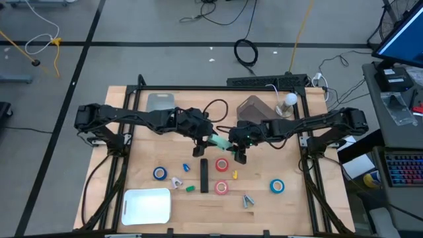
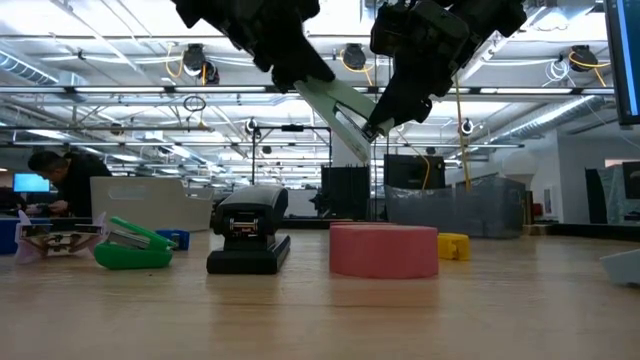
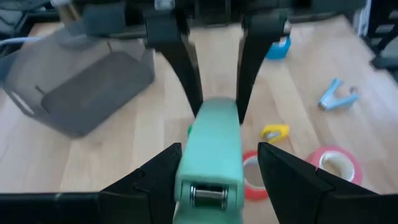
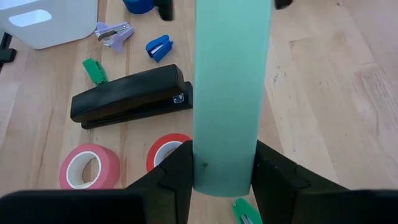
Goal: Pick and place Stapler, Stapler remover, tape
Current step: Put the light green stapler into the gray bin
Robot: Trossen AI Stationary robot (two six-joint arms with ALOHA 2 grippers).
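Note:
A mint-green stapler (image 1: 220, 141) hangs in the air over the table's middle, tilted, with its left end higher in the low view (image 2: 340, 108). My right gripper (image 4: 222, 163) is shut on its right, lower end. My left gripper (image 3: 219, 163) is open around the other end: its fingers stand on either side, with a gap on one side, and I cannot tell whether the other finger touches. On the table lie a black stapler (image 1: 204, 175), two red tape rolls (image 1: 221, 164) (image 1: 222, 188), two blue rolls (image 1: 160, 173) (image 1: 277, 186) and several small staple removers. My right gripper pinches the green stapler's right end (image 4: 224, 177) between its two fingers, one on each long side. The fingers come from the table's right and lie along the stapler. The stapler is lifted clear of the table and slants up toward my left gripper.
A white tray (image 1: 147, 205) sits at the near left corner. A grey bin (image 1: 252, 108) and a grey lid (image 1: 160, 102) stand at the far edge. Staple removers: yellow (image 1: 234, 174), green (image 1: 190, 188), blue (image 1: 186, 166), grey (image 1: 247, 200). A person (image 2: 60, 180) is far behind the table.

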